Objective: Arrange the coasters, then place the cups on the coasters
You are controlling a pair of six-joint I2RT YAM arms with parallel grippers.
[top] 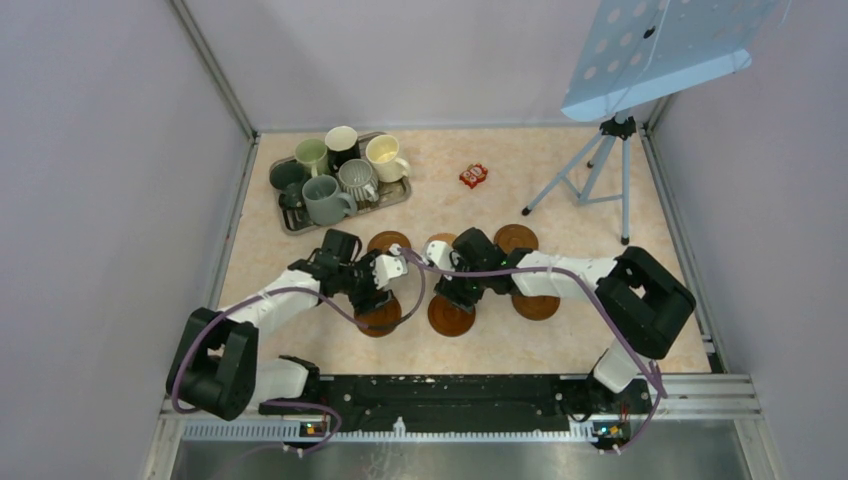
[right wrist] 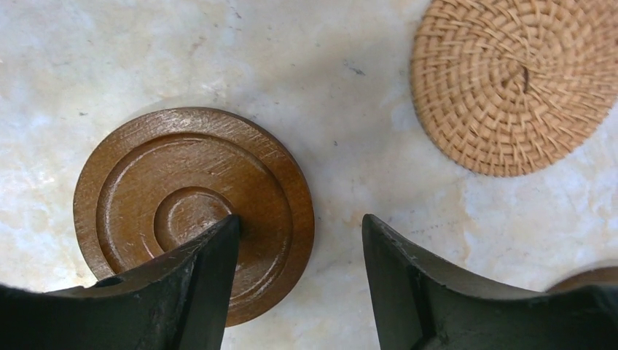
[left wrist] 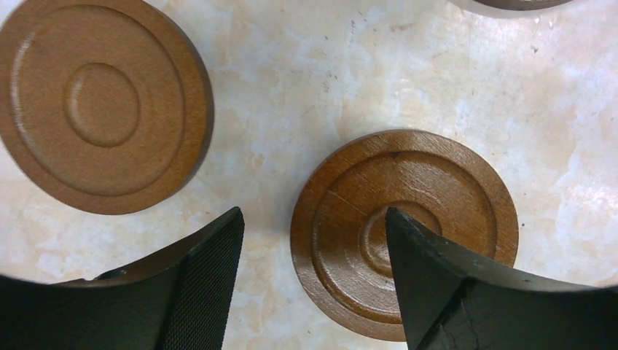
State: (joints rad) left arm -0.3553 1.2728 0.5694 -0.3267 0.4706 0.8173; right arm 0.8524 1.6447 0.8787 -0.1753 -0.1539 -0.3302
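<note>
Six cups (top: 322,197) stand together on a metal tray (top: 395,195) at the back left. Dark wooden coasters lie in two rows mid-table: back ones (top: 389,242) (top: 516,238), front ones (top: 378,316) (top: 451,316) (top: 535,305). A tan woven coaster (right wrist: 517,80) lies between the back ones. My left gripper (left wrist: 313,226) is open low over a dark coaster (left wrist: 364,219), one finger above its centre, the other over bare table. My right gripper (right wrist: 300,226) is open the same way over another dark coaster (right wrist: 146,175). Neither holds anything.
A small red packet (top: 474,176) lies behind the coasters. A tripod (top: 600,170) carrying a blue perforated panel (top: 660,50) stands at the back right. Grey walls close the table at both sides. A second dark coaster (left wrist: 102,102) lies left in the left wrist view.
</note>
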